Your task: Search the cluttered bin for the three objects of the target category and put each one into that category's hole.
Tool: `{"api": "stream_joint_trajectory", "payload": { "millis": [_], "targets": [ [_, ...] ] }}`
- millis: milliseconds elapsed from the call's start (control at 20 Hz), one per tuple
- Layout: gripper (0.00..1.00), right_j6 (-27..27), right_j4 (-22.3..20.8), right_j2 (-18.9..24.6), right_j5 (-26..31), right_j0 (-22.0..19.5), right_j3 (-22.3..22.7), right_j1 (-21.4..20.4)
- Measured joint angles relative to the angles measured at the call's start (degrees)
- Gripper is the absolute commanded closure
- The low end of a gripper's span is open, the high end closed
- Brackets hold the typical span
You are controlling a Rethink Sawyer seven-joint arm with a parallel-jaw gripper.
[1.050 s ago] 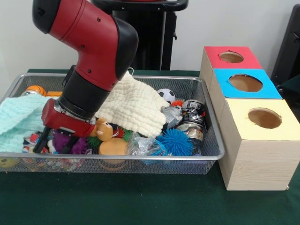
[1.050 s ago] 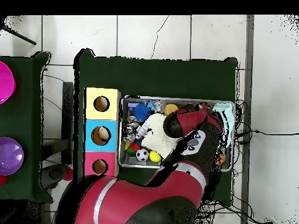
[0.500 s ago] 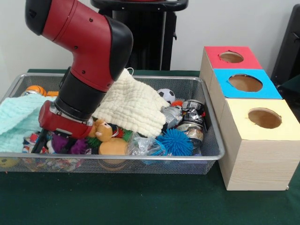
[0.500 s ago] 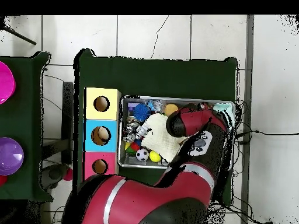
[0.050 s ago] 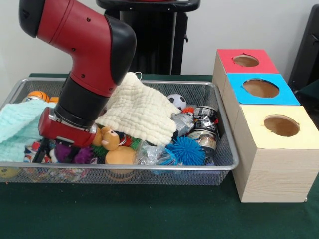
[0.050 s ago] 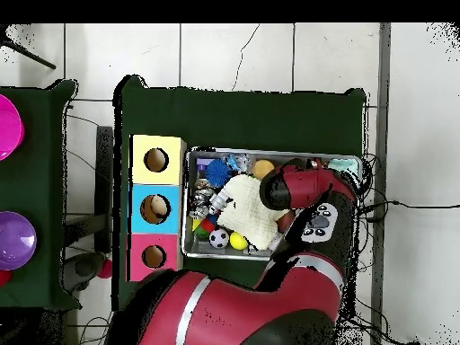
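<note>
Front view, left: red and black arm (image 5: 82, 55) reaches down into a wire mesh bin (image 5: 227, 149); its gripper (image 5: 42, 149) sits low among small toys, beside a mint cloth (image 5: 17, 127).
Pincer state: open; fingers down in clutter.
Middle: cream cloth (image 5: 142, 112), orange plush toy (image 5: 112, 142), blue spiky ball (image 5: 187, 149), cans (image 5: 204, 122).
Right: red box (image 5: 245, 60), blue box (image 5: 260, 88), yellow box (image 5: 279, 127), each with a top hole.

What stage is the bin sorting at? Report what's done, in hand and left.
Done: nothing visibly; no object sits at the red, blue or yellow hole. In hand: the gripper is down among toys at the wire bin's end by the mint cloth; it is open, holding nothing. Left: seemingly all three objects.
</note>
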Motion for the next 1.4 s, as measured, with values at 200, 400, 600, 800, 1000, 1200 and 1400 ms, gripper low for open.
{"api": "stream_joint_trajectory", "payload": {
  "millis": [200,400,600,800,1000,1200,1400],
  "targets": [
    [0.0,0.0,0.0,1.8,1.2,-1.4,0.0,-0.7],
    [0.0,0.0,0.0,3.8,2.5,-3.0,0.0,-1.4],
    [0.0,0.0,-0.1,5.4,3.3,-4.5,0.0,-1.8],
    [0.0,0.0,-0.4,7.3,4.2,-6.1,0.0,-2.4],
    [0.0,0.0,-0.6,9.5,5.4,-7.9,0.0,-2.9],
    [0.0,0.0,-0.6,11.7,6.7,-9.8,0.0,-3.3],
    [0.0,0.0,-0.7,13.9,8.1,-11.7,0.1,-3.8]
  ]
}}
